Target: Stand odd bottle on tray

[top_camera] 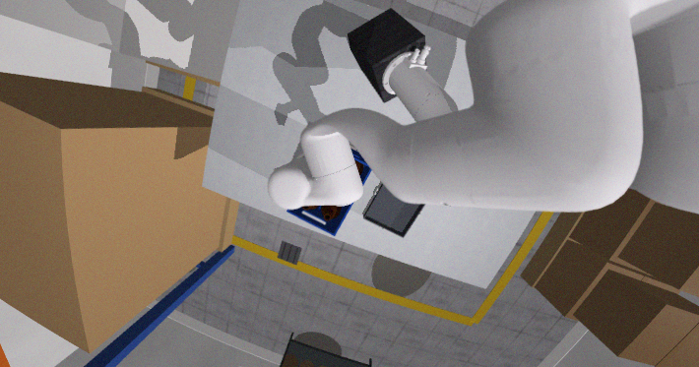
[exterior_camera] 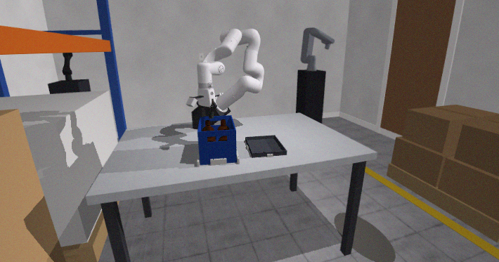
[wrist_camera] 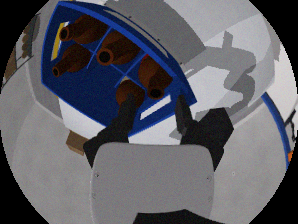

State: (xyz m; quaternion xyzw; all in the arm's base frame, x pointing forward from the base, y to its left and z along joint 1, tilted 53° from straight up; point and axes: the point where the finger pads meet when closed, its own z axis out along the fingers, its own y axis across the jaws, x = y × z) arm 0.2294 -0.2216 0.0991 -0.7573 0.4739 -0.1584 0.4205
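The blue crate [top_camera: 331,228] [exterior_camera: 217,151] [wrist_camera: 80,102] stands on the table and holds five brown bottles. In the wrist view, one bottle [wrist_camera: 84,29] is in the far corner, one [wrist_camera: 74,59] is beside it, one [wrist_camera: 117,47] is in the middle, one [wrist_camera: 151,74] is near the right wall, and one [wrist_camera: 127,91] is partly behind the left finger. My gripper [exterior_camera: 212,115] [wrist_camera: 155,101] is open and points down over the crate, with nothing seen between its fingers. In the top view the arm hides it. The dark tray [top_camera: 394,213] [exterior_camera: 265,145] lies empty beside the crate.
The table [top_camera: 458,249] [exterior_camera: 313,142] bears the crate and tray. Small pale blocks [exterior_camera: 218,161] sit at the crate's foot. The black base block [top_camera: 386,32] of the arm stands at the table's far side. Cardboard boxes [top_camera: 138,219] [exterior_camera: 422,156] stand away from the tabletop.
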